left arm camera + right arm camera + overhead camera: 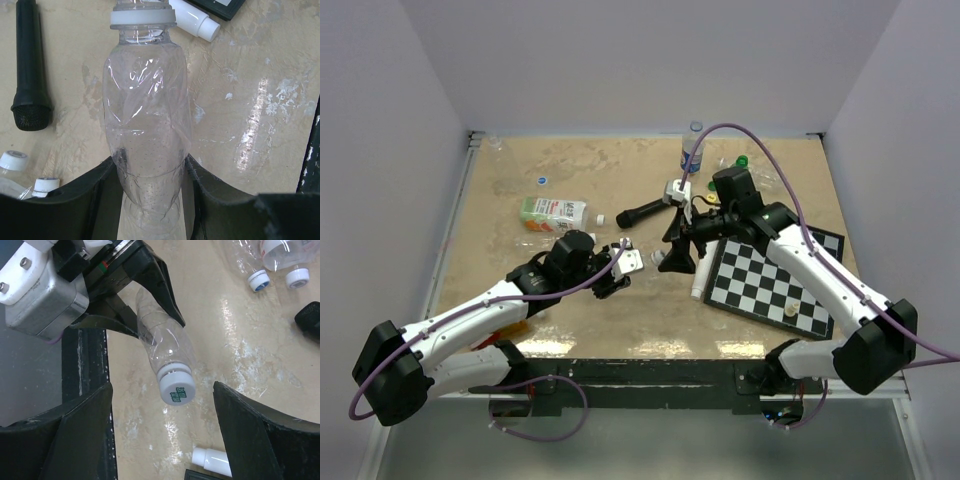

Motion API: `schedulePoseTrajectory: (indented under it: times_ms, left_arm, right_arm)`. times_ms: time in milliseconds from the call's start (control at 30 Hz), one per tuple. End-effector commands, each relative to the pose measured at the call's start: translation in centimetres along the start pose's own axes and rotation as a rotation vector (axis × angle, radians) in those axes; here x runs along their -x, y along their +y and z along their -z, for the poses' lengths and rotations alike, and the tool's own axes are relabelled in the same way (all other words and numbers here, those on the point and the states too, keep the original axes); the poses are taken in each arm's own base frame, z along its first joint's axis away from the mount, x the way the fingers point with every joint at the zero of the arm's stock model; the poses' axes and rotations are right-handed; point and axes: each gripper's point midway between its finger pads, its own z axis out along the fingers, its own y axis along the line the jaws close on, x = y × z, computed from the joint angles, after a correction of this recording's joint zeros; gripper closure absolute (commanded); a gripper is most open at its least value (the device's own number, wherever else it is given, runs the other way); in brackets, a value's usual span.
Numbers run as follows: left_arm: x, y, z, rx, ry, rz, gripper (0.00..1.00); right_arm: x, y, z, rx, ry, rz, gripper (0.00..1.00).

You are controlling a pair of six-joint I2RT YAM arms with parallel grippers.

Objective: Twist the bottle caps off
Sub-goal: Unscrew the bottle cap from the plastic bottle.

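Note:
My left gripper (pixel 150 165) is shut on the lower body of a clear, crumpled bottle (pixel 145 100). It holds the bottle off the table, with the neck pointing at the right arm. The bottle's white cap (pixel 177 388), marked with a green print, sits on the neck. My right gripper (pixel 163 390) is open. Its fingers (pixel 80 430) stand wide on either side of the cap and do not touch it. In the top view the left gripper (pixel 623 266) and the right gripper (pixel 678 256) meet near the table's middle.
A black microphone (pixel 645 212), a white tube (pixel 700 285) and a chessboard (pixel 775 275) lie close by. A labelled bottle (pixel 552 213) lies at the left and an upright bottle (pixel 693 150) stands at the back. Two more capped bottles (pixel 280 255) lie nearby.

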Motion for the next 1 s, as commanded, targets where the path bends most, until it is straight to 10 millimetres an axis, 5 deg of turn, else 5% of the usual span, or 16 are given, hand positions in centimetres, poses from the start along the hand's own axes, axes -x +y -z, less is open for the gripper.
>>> schedulePoseTrajectory:
  times_ms: [0, 300, 767, 967]
  left_arm:
    - [1.9, 1.0, 0.6, 0.040, -0.055, -0.001, 1.00]
    - [1.8, 1.1, 0.6, 0.048, -0.050, 0.005, 1.00]
    - [1.5, 1.4, 0.7, 0.068, -0.040, -0.002, 1.00]
    - [1.4, 1.1, 0.9, 0.054, -0.047, -0.023, 1.00]
  right_arm:
    - [1.2, -0.8, 0.1, -0.049, -0.032, -0.011, 0.15]
    - [-0.5, -1.5, -1.4, -0.048, 0.008, -0.078, 0.23]
    - [0.3, -0.1, -1.3, 0.030, 0.004, -0.009, 0.87]
    - [0.7, 0.6, -0.3, 0.089, 0.042, 0.324, 1.00]
